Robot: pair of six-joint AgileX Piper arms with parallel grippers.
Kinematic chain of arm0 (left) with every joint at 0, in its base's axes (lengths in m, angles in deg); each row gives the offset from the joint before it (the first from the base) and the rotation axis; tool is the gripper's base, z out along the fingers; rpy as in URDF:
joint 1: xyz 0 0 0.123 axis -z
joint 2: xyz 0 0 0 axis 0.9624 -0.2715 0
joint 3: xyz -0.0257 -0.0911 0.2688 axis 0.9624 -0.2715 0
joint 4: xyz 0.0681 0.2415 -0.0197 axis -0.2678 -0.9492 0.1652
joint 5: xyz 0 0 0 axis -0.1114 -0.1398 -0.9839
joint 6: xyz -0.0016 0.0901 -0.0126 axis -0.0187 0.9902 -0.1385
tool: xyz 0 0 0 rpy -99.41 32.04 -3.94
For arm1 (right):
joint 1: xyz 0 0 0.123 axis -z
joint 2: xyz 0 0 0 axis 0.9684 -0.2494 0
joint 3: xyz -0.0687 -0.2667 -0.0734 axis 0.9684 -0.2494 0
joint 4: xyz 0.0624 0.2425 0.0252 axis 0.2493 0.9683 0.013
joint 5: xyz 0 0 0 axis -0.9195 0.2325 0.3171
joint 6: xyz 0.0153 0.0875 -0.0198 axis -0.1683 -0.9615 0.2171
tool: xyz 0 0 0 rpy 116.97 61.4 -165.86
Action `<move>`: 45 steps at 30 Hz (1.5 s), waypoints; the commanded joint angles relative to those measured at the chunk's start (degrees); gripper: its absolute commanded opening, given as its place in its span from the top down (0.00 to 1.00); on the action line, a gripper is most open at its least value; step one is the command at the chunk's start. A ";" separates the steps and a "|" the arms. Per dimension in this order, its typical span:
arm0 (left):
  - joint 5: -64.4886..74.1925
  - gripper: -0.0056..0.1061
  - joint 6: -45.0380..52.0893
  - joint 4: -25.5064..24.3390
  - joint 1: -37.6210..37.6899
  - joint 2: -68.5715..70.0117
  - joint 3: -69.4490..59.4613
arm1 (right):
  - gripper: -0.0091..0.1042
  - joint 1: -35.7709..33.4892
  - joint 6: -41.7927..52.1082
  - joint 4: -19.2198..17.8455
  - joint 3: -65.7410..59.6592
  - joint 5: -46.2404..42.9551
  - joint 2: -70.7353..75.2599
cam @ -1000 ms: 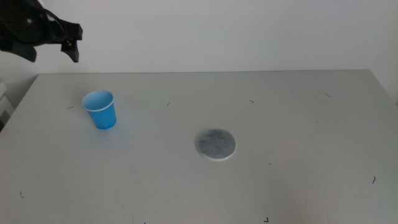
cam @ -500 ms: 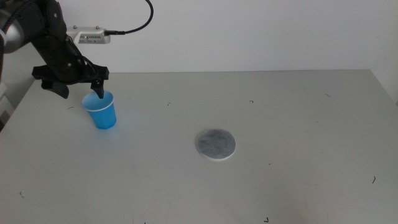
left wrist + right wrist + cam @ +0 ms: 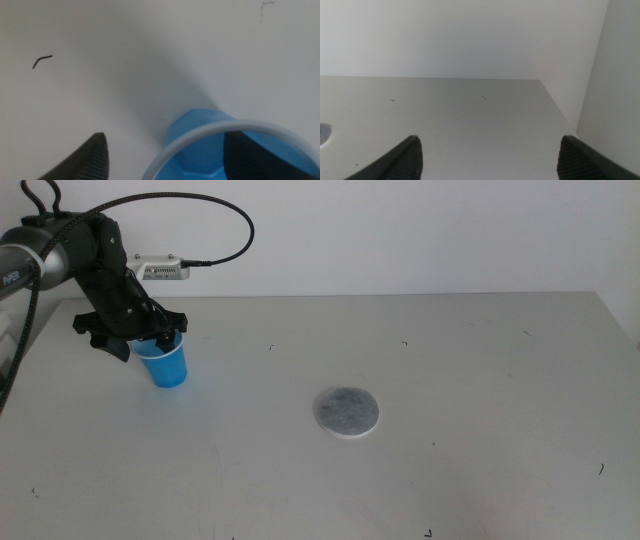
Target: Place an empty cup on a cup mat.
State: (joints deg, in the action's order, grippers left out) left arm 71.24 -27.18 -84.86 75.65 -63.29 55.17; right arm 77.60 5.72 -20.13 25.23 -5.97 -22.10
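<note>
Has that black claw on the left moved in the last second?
Yes. The left gripper came down and rightward from the wall to the cup, one jaw now inside its rim.

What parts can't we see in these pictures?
- Middle view: the left tool covers the far rim of the cup.
- Left wrist view: the cup's lower part is cut off by the edge.
- Right wrist view: the cup mat is cut by the edge.
- Right tool: outside the middle view.

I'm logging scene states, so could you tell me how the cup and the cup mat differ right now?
The cup is bright blue, upright and hollow; the cup mat is a flat mottled grey disc. The left gripper straddles the cup's rim, one jaw inside, one outside; the cup mat lies untouched. Both rest on the table.
</note>
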 commanded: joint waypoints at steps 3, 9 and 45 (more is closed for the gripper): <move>-1.83 0.48 -0.13 0.65 0.26 3.79 1.93 | 0.09 -0.04 0.29 -0.79 0.48 -4.27 1.54; -0.97 0.82 -0.27 0.70 0.26 3.85 1.93 | 0.09 -0.04 0.29 -0.79 0.48 -4.27 1.54; 6.43 0.95 -8.05 8.34 18.78 18.53 2.11 | 0.09 -0.04 0.29 -0.79 0.48 -4.27 1.54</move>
State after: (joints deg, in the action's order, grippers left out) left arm 80.06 -34.38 -77.53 92.83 -48.06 55.54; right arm 77.60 5.72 -20.13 25.23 -5.97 -22.10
